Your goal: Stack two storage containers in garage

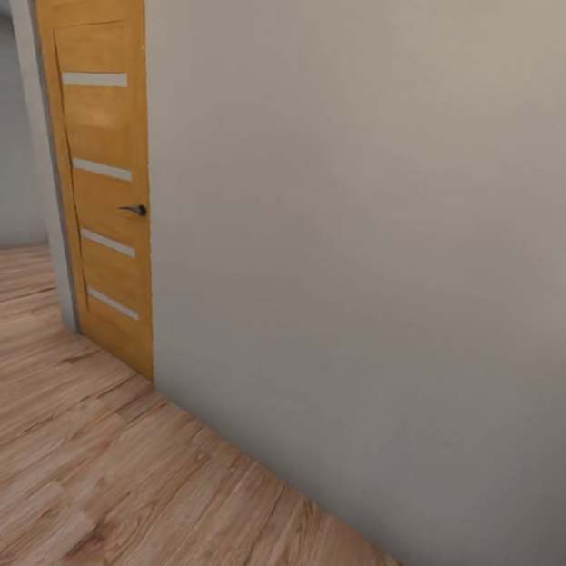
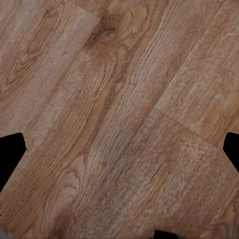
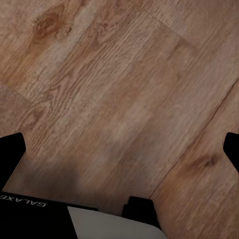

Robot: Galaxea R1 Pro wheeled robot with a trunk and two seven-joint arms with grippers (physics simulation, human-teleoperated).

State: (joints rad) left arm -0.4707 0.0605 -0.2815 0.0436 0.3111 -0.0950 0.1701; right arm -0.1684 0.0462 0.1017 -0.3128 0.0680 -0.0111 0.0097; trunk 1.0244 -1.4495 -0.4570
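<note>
The two storage containers are out of view. My left gripper point(image 2: 119, 152) hangs open over light wood-plank floor point(image 2: 124, 99), its black fingertips point(image 2: 11, 154) far apart with nothing between them. My right gripper point(image 3: 122, 149) is also open and empty, above the same plank floor point(image 3: 124, 89).
A wooden door point(image 1: 99, 169) with pale glass slats and a dark handle point(image 1: 135, 209) stands in the wall at the left. A bare grey-beige wall point(image 1: 381, 244) runs across ahead. Wood-plank floor point(image 1: 59, 467) spreads in front of it. A passage point(image 1: 5, 181) opens left of the door.
</note>
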